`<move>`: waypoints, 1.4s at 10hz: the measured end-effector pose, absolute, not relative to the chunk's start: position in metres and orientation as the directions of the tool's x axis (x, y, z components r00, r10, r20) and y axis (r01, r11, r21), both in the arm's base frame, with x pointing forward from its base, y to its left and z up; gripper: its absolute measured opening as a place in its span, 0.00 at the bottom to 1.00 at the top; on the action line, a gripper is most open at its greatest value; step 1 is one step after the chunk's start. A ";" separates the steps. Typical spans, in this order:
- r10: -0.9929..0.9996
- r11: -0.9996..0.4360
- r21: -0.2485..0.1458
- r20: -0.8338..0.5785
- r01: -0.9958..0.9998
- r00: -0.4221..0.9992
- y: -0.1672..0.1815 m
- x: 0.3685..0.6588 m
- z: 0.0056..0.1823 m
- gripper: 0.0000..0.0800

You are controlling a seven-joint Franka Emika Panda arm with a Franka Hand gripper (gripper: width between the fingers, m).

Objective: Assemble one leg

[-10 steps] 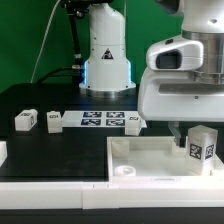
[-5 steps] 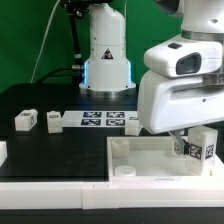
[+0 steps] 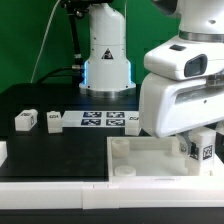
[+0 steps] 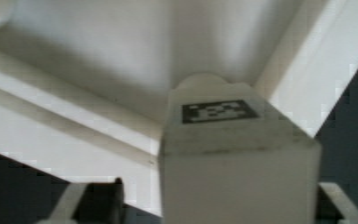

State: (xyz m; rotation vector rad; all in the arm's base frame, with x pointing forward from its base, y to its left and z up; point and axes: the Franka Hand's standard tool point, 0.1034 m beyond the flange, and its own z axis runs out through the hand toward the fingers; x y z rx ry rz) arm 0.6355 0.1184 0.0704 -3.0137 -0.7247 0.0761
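Note:
My gripper (image 3: 196, 146) is closing on a leg (image 3: 205, 150), a small white post with a black-and-white tag on its side. The leg stands in the near right corner of the big white rimmed tabletop (image 3: 150, 158). In the wrist view the leg (image 4: 229, 140) fills the middle, tag facing the camera, between the two fingers (image 4: 94, 202), with the tabletop's inner corner (image 4: 140, 50) behind it. Three more legs lie on the black table: two at the exterior view's left (image 3: 25, 120) (image 3: 54, 121) and one by the marker board's right end (image 3: 134, 122).
The marker board (image 3: 100, 120) lies flat on the black table behind the tabletop. The arm's white base (image 3: 105, 60) stands at the back. A white piece (image 3: 2, 151) shows at the exterior view's left edge. A small round boss (image 3: 125, 171) sits on the tabletop's front rim.
The arm has moved only slightly, staying at the same height, with the leg still near the tabletop's right corner.

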 end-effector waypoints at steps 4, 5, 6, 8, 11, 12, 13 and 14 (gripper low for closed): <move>-0.077 -0.996 -0.040 -0.065 -0.079 0.995 0.119 0.636 0.069 0.36; -0.234 -0.971 -0.033 -0.072 -0.237 0.969 0.117 0.636 0.069 0.36; -0.350 -0.935 -0.024 -0.075 -0.353 0.934 0.114 0.637 0.069 0.36; -0.571 -0.819 0.005 -0.088 -0.573 0.816 0.114 0.635 0.069 0.36; -0.773 -0.630 0.019 -0.105 -0.776 0.625 0.112 0.634 0.068 0.36; -0.800 -0.595 0.018 -0.112 -0.803 0.590 0.111 0.635 0.068 0.36; -0.843 -0.533 0.026 -0.110 -0.846 0.527 0.111 0.635 0.068 0.36; -0.823 -0.562 0.022 -0.111 -0.827 0.557 0.111 0.635 0.068 0.46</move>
